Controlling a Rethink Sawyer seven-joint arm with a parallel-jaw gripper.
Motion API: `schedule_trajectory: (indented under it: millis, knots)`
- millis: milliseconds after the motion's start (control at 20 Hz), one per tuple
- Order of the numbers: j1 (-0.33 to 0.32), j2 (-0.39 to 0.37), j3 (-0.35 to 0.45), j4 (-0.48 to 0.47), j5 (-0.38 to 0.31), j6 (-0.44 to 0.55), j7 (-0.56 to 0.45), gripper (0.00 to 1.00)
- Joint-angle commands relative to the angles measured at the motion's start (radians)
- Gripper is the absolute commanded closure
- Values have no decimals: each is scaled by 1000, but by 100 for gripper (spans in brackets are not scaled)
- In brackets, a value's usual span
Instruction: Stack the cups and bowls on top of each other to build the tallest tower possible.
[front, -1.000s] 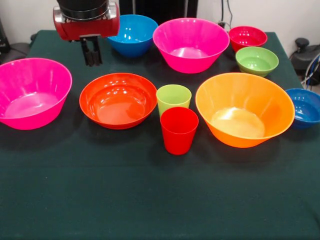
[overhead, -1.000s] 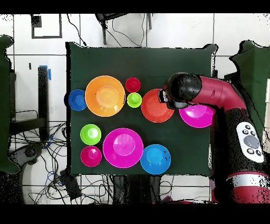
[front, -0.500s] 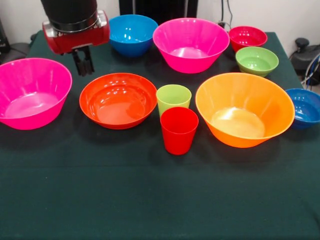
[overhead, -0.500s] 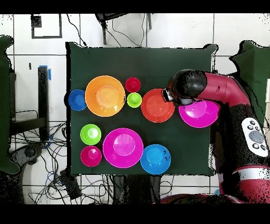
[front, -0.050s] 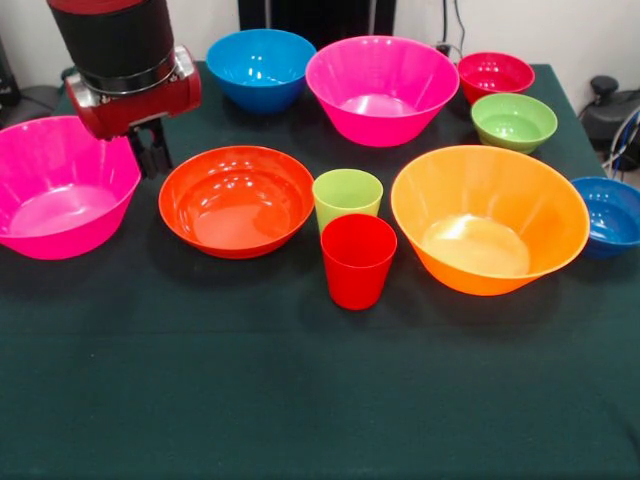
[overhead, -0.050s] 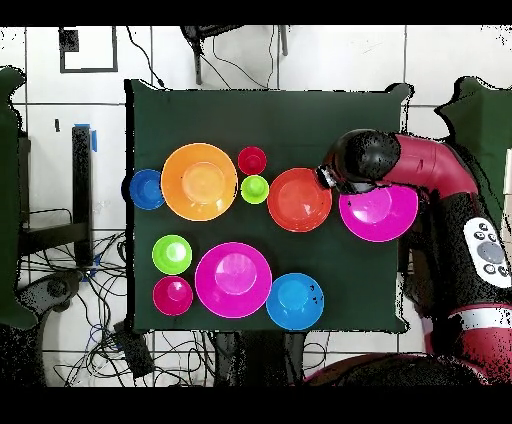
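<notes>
Nothing is stacked yet: every bowl and cup sits on its own on the desk (front, -0.050s: 300, 400). My hand (front, -0.050s: 150, 152) hangs over the gap between the pink bowl (front, -0.050s: 62, 186) at the desk's edge and the red-orange bowl (front, -0.050s: 237, 199) just beside it. It carries nothing, and its dark fingers look drawn close together, though I can't be sure of that from here.

The big orange bowl (front, -0.050s: 489, 218) stands toward the opposite edge, with the lime green cup (front, -0.050s: 347, 197) and the red cup (front, -0.050s: 358, 259) touching or nearly so between it and the red-orange bowl. Along the desk's far edge are the light blue bowl (front, -0.050s: 260, 67), a second pink bowl (front, -0.050s: 381, 88), the small magenta-red bowl (front, -0.050s: 495, 75) and the green bowl (front, -0.050s: 513, 121); the dark blue bowl (front, -0.050s: 608, 214) sits just beside the orange one.

I judge this to be the approach for a first pick, probably a rim near my hand. Next I would need to open, drop over one rim wall, and close squarely, since these glossy walls could slip.
</notes>
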Motion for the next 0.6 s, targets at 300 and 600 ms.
schedule_trajectory:
  millis: [300,600]
  knots:
    - [-15,75,122,-11,-96,7,-340,0]
    - [-14,88,135,-25,-114,-11,-348,0]
